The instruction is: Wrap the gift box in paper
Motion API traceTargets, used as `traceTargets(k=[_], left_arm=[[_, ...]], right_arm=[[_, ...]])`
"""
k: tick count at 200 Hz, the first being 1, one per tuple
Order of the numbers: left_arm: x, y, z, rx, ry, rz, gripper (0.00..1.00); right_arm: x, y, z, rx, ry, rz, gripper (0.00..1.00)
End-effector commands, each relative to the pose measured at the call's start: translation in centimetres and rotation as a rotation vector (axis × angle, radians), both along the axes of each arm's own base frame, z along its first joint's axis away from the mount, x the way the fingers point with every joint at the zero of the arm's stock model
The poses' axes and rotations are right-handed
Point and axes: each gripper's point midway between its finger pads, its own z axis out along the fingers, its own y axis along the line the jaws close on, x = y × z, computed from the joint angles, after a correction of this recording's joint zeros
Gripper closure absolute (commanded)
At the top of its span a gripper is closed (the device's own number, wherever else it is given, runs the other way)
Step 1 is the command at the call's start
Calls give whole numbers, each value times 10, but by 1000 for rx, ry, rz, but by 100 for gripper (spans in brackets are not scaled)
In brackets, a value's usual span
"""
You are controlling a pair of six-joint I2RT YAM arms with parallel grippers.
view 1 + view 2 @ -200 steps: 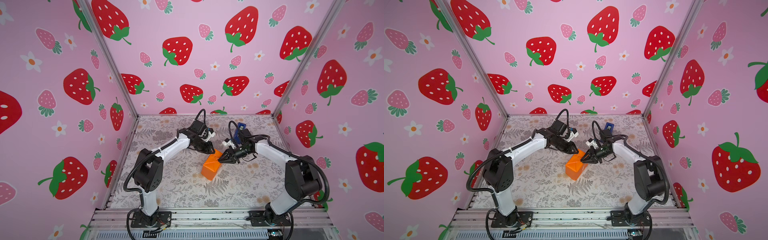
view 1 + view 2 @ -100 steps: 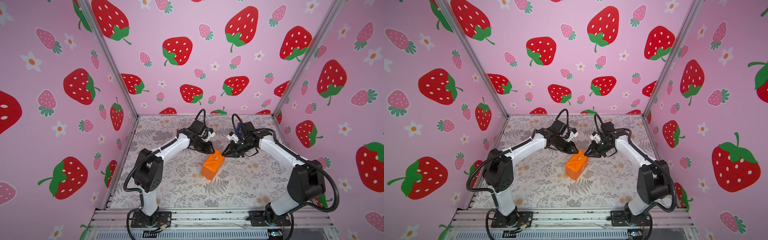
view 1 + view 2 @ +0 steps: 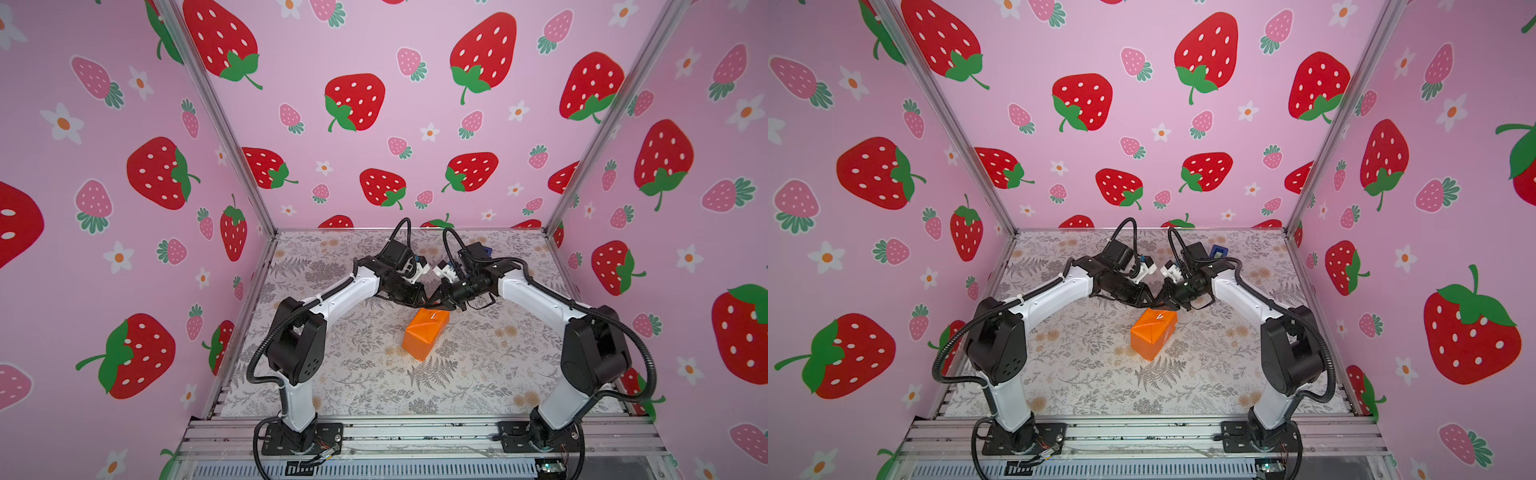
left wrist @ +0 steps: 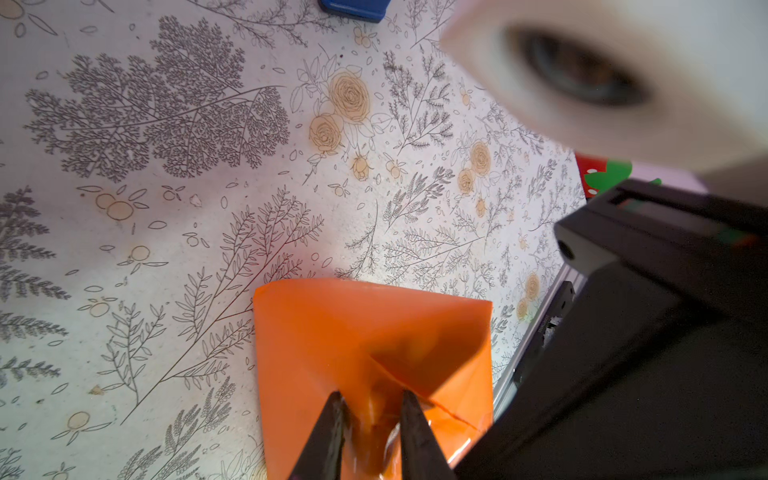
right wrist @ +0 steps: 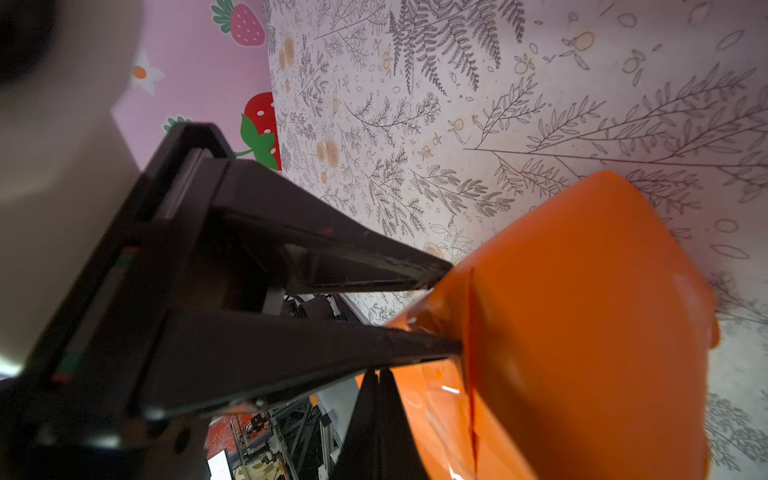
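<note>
The orange paper (image 3: 424,332) (image 3: 1152,336) covers the gift box all round, so the box itself is hidden. This parcel lies mid-table, with a small white mark on its top. My left gripper (image 3: 423,300) (image 3: 1148,301) (image 4: 372,419) is at the parcel's far end. Its jaws stand a little apart, and the fingertips (image 5: 446,347) rest on the folded end flap, where glossy tape shines. My right gripper (image 3: 435,301) (image 3: 1159,303) (image 5: 379,376) is shut with nothing in it. Its tips sit at the same end, close beside the left fingers.
A small blue tape dispenser (image 3: 484,250) (image 3: 1219,251) (image 4: 353,8) stands behind the right arm near the back wall. The floral table covering (image 3: 374,374) stretches in front of the parcel. Pink strawberry walls enclose three sides. A metal rail (image 3: 415,432) runs along the front.
My right gripper has swung left to the parcel's far end, beside the left gripper, and closed its jaws. The paper's raised end now lies lower. The left arm has held still.
</note>
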Motion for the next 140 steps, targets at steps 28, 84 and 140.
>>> traceTargets(k=[28,84,140], left_arm=[[-27,15,-40,134,109,-23,75],[-27,16,-44,147,118,-20,75],[-29,19,-49,158,126,-19,75]], right_arm=[[-7,-11,-31,-72,22,-7,99],[-32,-23,-38,-122,42,40,100],[-48,-37,-37,-154,42,42,100]])
